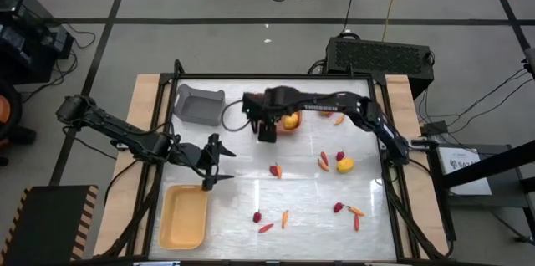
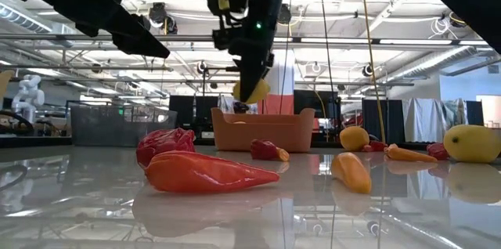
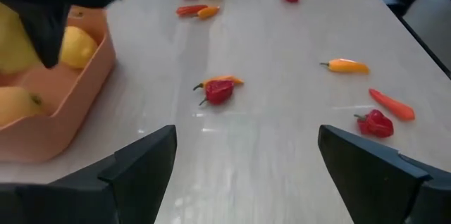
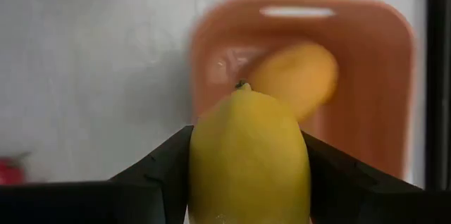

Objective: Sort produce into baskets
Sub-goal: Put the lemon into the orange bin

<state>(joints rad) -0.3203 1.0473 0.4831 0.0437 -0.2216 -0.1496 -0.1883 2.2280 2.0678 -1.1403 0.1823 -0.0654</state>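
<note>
My right gripper (image 1: pixel 267 132) reaches over the table's far middle, shut on a yellow lemon-like fruit (image 4: pixel 246 153). The fruit hangs above the orange basket (image 4: pixel 380 76) in the low view (image 2: pixel 252 91). The basket (image 2: pixel 262 131) holds another yellow-orange fruit (image 4: pixel 296 76). My left gripper (image 1: pixel 213 163) is open and empty at the table's left, between the grey basket (image 1: pixel 201 103) and the pale yellow basket (image 1: pixel 184 216). A yellow fruit (image 1: pixel 344 164), red and orange peppers (image 1: pixel 324 161) lie loose on the table. My right gripper pinches the yellow fruit by its two opposite sides (image 4: pixel 201 160) between its two fingers. The fingers point down from above, and the fruit's pointed end (image 4: pixel 242 85) faces forward over the basket. The fruit is lifted clear, above the orange basket.
More peppers lie near the front middle, others (image 1: pixel 357 212) at the front right. In the left wrist view a red pepper with an orange pepper lies ahead of my left gripper (image 3: pixel 243 146), with the orange basket's wall (image 3: pixel 63 118) beside it.
</note>
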